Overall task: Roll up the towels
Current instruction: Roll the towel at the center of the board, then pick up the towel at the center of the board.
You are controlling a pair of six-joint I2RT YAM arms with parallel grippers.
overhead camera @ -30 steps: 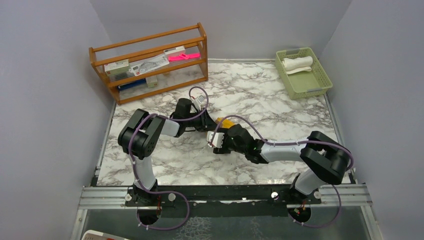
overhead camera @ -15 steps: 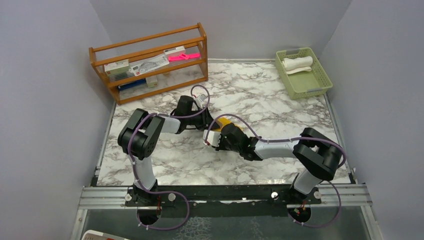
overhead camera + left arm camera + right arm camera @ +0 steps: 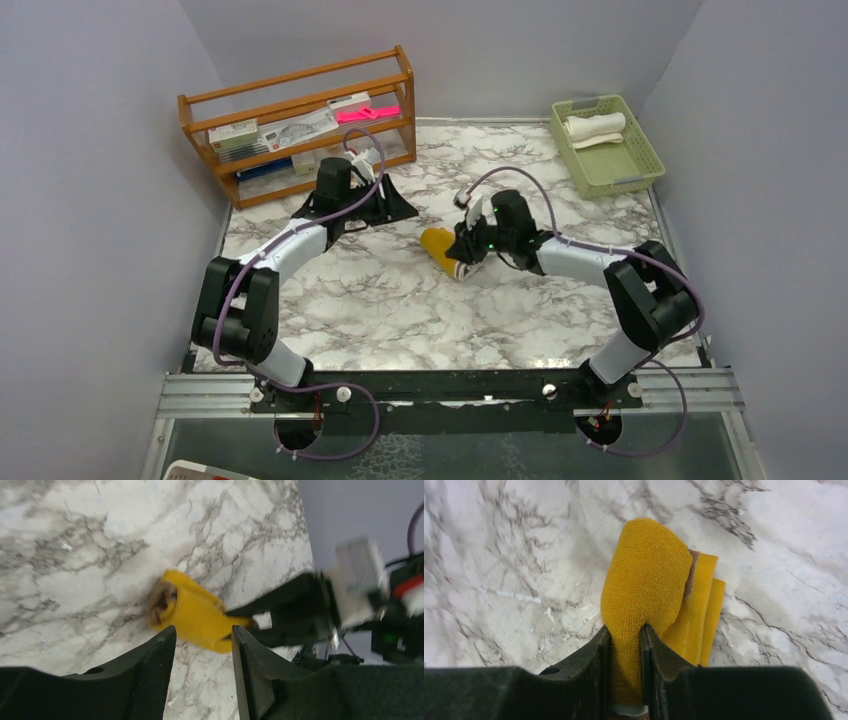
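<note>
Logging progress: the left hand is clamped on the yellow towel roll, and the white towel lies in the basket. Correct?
Not quite: the right hand is clamped on the yellow towel roll, as the right wrist view shows; the left hand is open and off it. The white towel does lie in the basket.

Rolled yellow towel [image 3: 438, 244]; cream towel [image 3: 595, 127] rolled in basket [image 3: 641, 152].

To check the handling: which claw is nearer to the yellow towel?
Right. The right claw is shut on the yellow towel; the left claw is open and apart from it, toward the wooden shelf.
</note>
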